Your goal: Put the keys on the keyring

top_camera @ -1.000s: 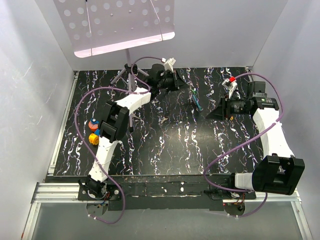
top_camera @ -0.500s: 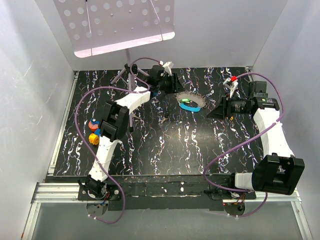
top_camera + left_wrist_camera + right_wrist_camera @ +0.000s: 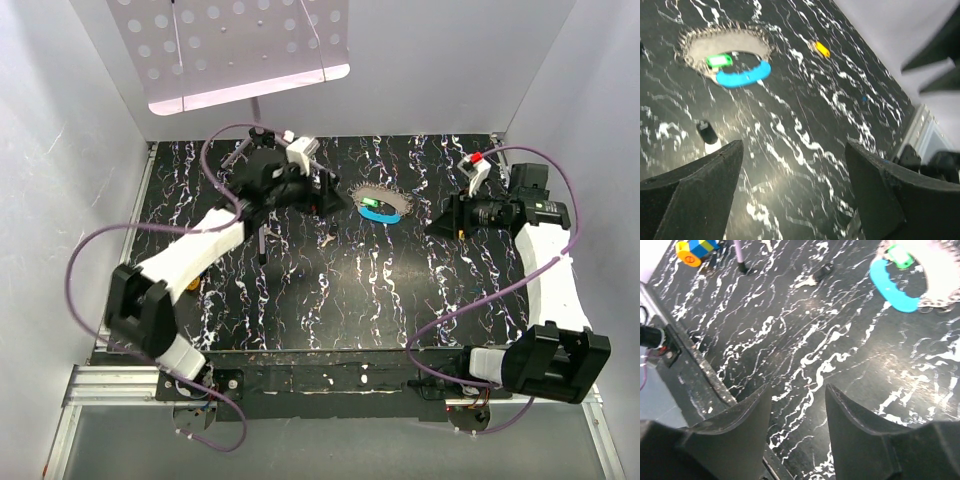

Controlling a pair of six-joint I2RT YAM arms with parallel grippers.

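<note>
A black, white-veined tabletop (image 3: 350, 290) lay beneath a white perforated music-stand tray (image 3: 240, 45) — its purple tripod leg (image 3: 738, 252) stood near a yellow, blue and orange toy (image 3: 694, 249) — with white walls (image 3: 60, 150) on three sides

table (image 3: 330, 300): black, shot through with white marbled veins, with faint lilac flecks among them
keyring (image 3: 743, 76): silvery-grey loop, light-blue strip along one part
key (image 3: 719, 61): bright green head
left end effector (image 3: 792, 150), right end effector (image 3: 797, 390): plain matt black
left arm (image 3: 190, 255), right arm (image 3: 550, 270): white shells, black joints
cables (image 3: 437, 315): purple
perforated panel (image 3: 240, 40): pale lilac-white, even rows of round holes
toy block (image 3: 695, 249): yellow and blue, with an orange ring on one end
</note>
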